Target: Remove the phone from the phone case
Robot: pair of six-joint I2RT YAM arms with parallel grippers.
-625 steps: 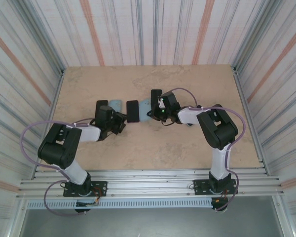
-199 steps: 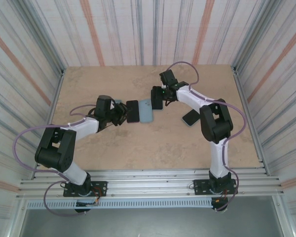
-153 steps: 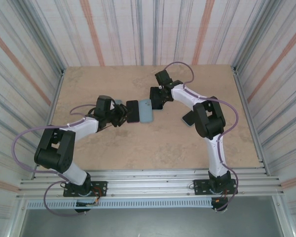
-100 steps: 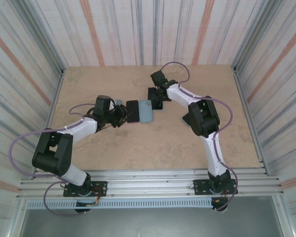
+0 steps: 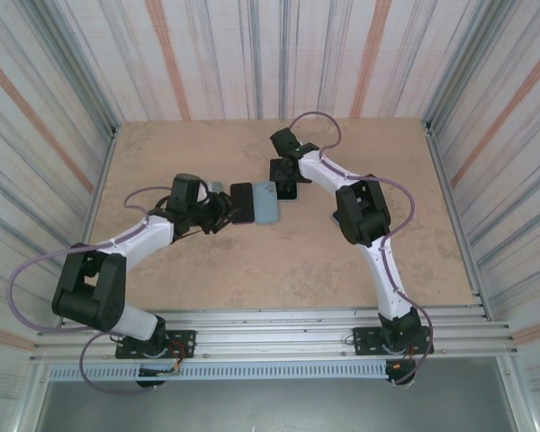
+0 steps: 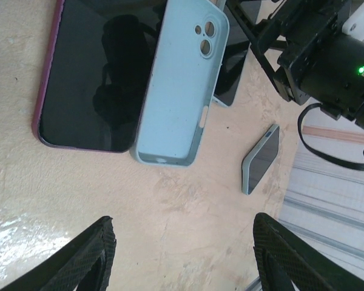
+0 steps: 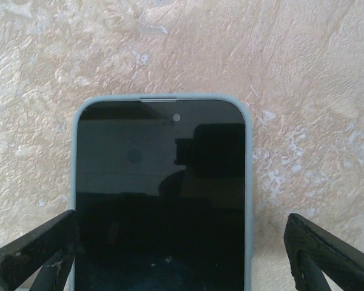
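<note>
Both pairs of jaws stand apart. Your left gripper (image 6: pixel 182 257) hovers empty over bare table (image 6: pixel 188 206), just short of a maroon phone (image 6: pixel 91 79) and a blue case (image 6: pixel 179 85) lying open side up, side by side. Farther on, your right gripper (image 7: pixel 176 254) straddles the phone (image 7: pixel 161 200), screen up in its case (image 7: pixel 200 97); whether the fingers (image 7: pixel 30 248) touch it you cannot tell.

The case (image 6: pixel 179 85) is pale blue, the table (image 6: pixel 170 242) mottled beige, the walls (image 5: pixel 207 54) striped grey and orange.
</note>
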